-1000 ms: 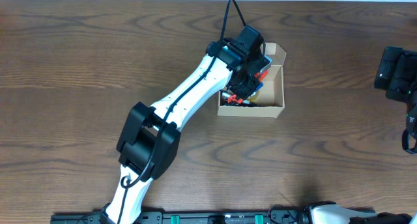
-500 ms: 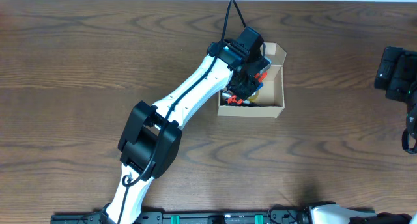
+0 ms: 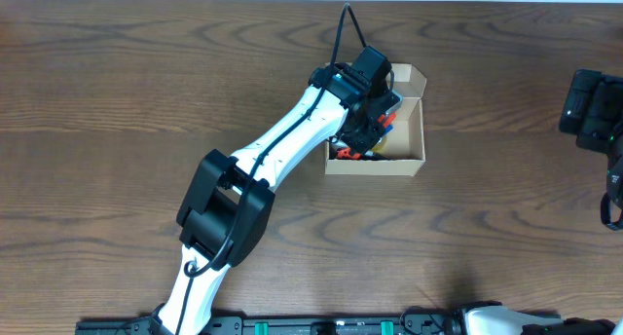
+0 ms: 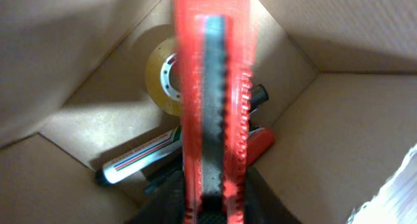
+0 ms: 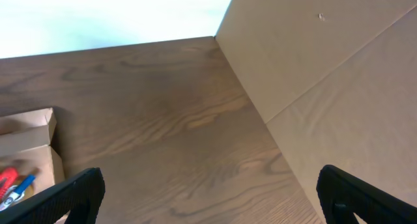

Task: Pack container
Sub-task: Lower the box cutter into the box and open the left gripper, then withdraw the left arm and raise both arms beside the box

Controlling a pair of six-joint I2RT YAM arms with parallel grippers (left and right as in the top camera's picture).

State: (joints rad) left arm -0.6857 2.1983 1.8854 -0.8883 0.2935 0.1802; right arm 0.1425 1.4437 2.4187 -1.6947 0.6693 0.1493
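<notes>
A small tan cardboard box point(image 3: 411, 140), flap open, sits right of centre on a dark wooden table point(image 3: 117, 92). The left gripper point(image 3: 373, 116) reaches inside, opening to release a red tool point(image 4: 212, 107) with a black ridged strip, above a yellowish tape roll point(image 4: 163, 81) and white marker point(image 4: 140, 159). The right gripper point(image 5: 215, 198), well apart, is spread wide.

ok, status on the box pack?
Left gripper opening to release red box cutter, pointing into the cardboard box. Right gripper open, far from it. Tape roll and marker inside. Nothing blocking.
</notes>
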